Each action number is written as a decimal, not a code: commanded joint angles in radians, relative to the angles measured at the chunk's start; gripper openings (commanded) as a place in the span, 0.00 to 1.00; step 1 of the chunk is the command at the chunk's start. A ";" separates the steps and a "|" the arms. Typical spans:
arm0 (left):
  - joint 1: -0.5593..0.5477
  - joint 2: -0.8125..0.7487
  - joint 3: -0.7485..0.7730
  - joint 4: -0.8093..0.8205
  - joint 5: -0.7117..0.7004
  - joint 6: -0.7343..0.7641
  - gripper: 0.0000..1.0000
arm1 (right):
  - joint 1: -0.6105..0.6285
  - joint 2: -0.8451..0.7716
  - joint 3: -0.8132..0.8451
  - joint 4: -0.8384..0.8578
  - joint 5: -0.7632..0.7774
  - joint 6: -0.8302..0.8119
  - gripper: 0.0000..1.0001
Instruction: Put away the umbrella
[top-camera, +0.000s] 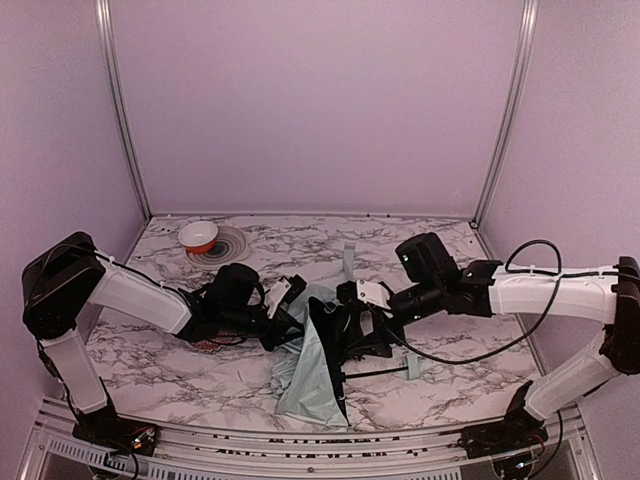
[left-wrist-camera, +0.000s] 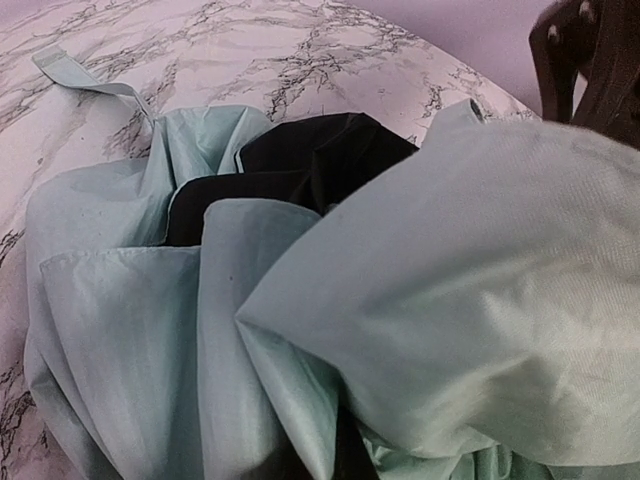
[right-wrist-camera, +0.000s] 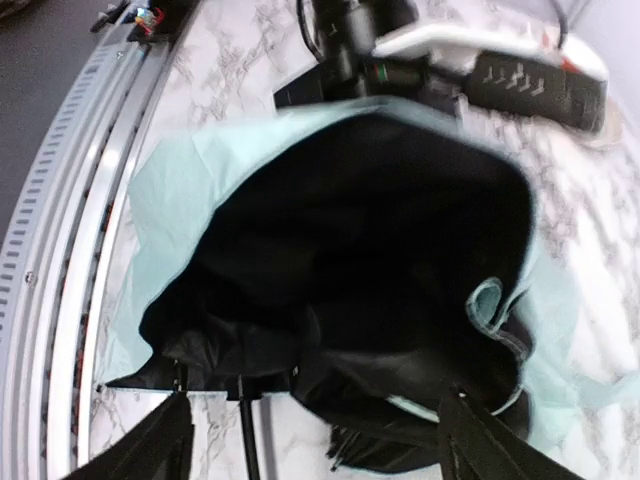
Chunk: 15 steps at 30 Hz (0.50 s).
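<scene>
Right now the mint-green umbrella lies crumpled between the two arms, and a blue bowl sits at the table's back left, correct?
Not blue: the bowl is red outside and white inside, as the top view shows. The rest is right, the crumpled umbrella included.

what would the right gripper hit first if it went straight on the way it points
Probably the umbrella: its black lining lies just ahead of the right gripper's open fingers.
</scene>
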 joint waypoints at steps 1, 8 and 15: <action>0.006 0.027 -0.001 -0.097 -0.011 0.027 0.00 | 0.055 -0.040 0.047 0.180 -0.058 0.218 0.93; 0.006 0.033 0.003 -0.098 -0.006 0.030 0.00 | 0.148 0.099 0.068 0.330 -0.040 0.435 0.87; 0.006 0.028 0.002 -0.100 -0.011 0.041 0.00 | 0.151 0.174 0.113 0.332 -0.067 0.515 0.19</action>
